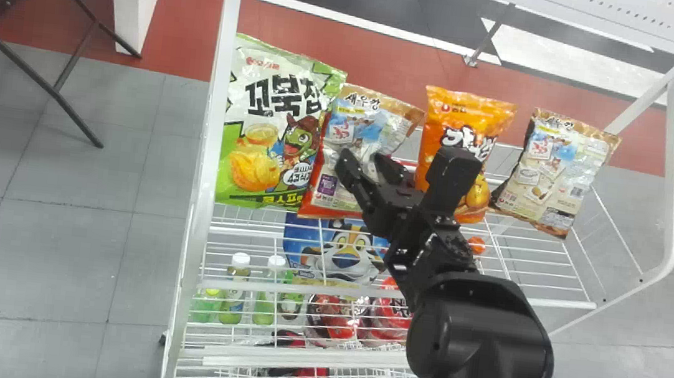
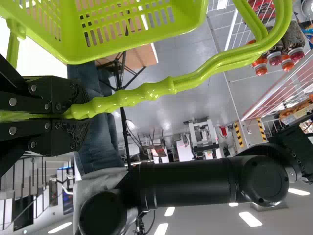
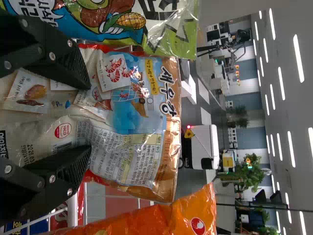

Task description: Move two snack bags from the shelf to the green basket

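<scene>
While the right gripper gapes empty mid-frame, crooked closing could crumple the snack bag. The left gripper clamps the basket handle.

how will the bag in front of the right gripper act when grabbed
The snack bag will probably crumple, as its film is creased. It looks puffed out, so likely light for its size. The glossy surface may slip if the right gripper pinches lightly.
</scene>
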### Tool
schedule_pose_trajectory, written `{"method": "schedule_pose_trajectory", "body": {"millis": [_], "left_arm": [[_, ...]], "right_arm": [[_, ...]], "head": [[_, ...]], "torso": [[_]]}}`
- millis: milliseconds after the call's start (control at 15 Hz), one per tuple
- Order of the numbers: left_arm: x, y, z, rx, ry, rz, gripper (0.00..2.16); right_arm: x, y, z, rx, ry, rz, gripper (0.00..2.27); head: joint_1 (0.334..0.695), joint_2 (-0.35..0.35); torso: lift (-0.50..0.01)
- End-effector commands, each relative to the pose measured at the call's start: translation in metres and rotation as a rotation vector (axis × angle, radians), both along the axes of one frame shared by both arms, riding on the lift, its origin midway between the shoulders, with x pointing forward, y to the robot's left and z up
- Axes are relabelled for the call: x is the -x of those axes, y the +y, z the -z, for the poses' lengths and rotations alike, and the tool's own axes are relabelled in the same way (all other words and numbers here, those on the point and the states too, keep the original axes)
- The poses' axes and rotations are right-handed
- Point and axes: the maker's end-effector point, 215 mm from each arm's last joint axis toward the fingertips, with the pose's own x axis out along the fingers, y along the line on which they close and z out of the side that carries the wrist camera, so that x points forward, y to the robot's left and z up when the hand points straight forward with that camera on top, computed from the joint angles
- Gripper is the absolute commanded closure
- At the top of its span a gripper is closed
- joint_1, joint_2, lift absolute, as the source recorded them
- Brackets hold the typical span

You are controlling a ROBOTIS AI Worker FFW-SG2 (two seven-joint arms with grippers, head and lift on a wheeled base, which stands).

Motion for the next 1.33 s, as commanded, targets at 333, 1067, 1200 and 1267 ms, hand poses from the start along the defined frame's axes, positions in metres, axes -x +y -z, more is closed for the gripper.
{"method": "schedule_pose_trajectory", "body": {"millis": [333,1067,1200,1267], "left_arm": [[0.002,-0.002,-0.001,0.009,0.002,0.004,2.15],[0.011,-0.005,-0.002,0.014,0.009,0.014,2.15],[0.012,-0.006,-0.001,0.011,0.01,0.018,2.15],[0.012,-0.007,-0.002,0.012,0.007,0.019,2.15]], "right_arm": [[0.016,-0.019,-0.023,0.067,-0.084,0.074,2.01],[0.009,-0.052,-0.036,0.088,-0.112,0.135,2.01],[0.012,-0.056,-0.036,0.071,-0.113,0.138,2.01],[0.014,-0.055,-0.036,0.07,-0.112,0.133,2.01]], "head": [[0.695,-0.35],[0.695,-0.35],[0.695,-0.35],[0.695,-0.35]], "torso": [[-0.014],[-0.014],[-0.014],[-0.014]]}}
